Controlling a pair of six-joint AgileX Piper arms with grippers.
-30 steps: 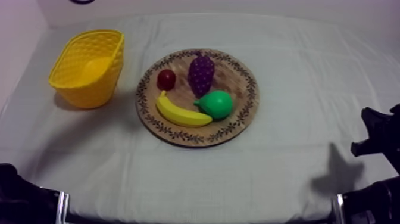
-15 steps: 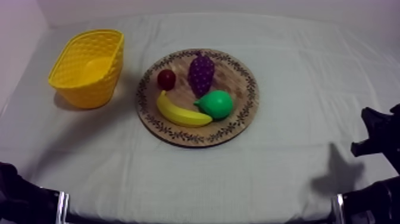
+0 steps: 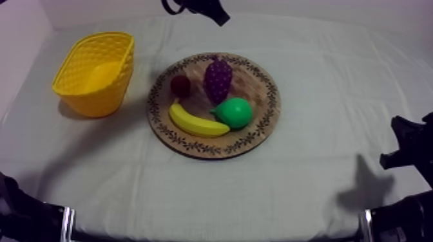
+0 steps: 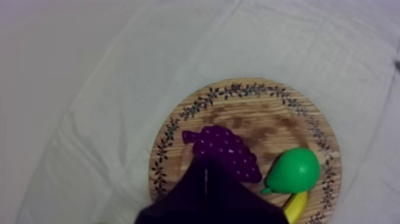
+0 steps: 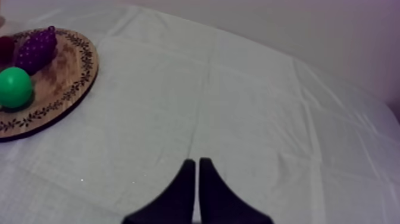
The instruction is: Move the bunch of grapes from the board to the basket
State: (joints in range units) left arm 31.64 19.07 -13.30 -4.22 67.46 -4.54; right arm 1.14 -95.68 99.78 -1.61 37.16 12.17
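1. Right pincer [image 5: 195, 162] sits low at the tabletop's [image 3: 309, 186] near right, its fingers pressed together, empty.
2. Bunch of grapes [image 3: 218, 78] lies on the wooden board [image 3: 258, 87] beside the pear [image 3: 235, 112]; yellow basket [image 3: 96, 74] stands apart, at the left arm's side.
3. Left pincer [image 4: 205, 164] hangs above the board's far side — closed, gripping nothing.

Pretty plain setup tbh: a table [image 3: 193, 193] covered edge to edge by a grey-white cloth [image 3: 322, 83] with soft creases and fold lines. Behind it there's a bare pale wall [image 3: 309, 6]. The light is dim, soft and a bit purplish.
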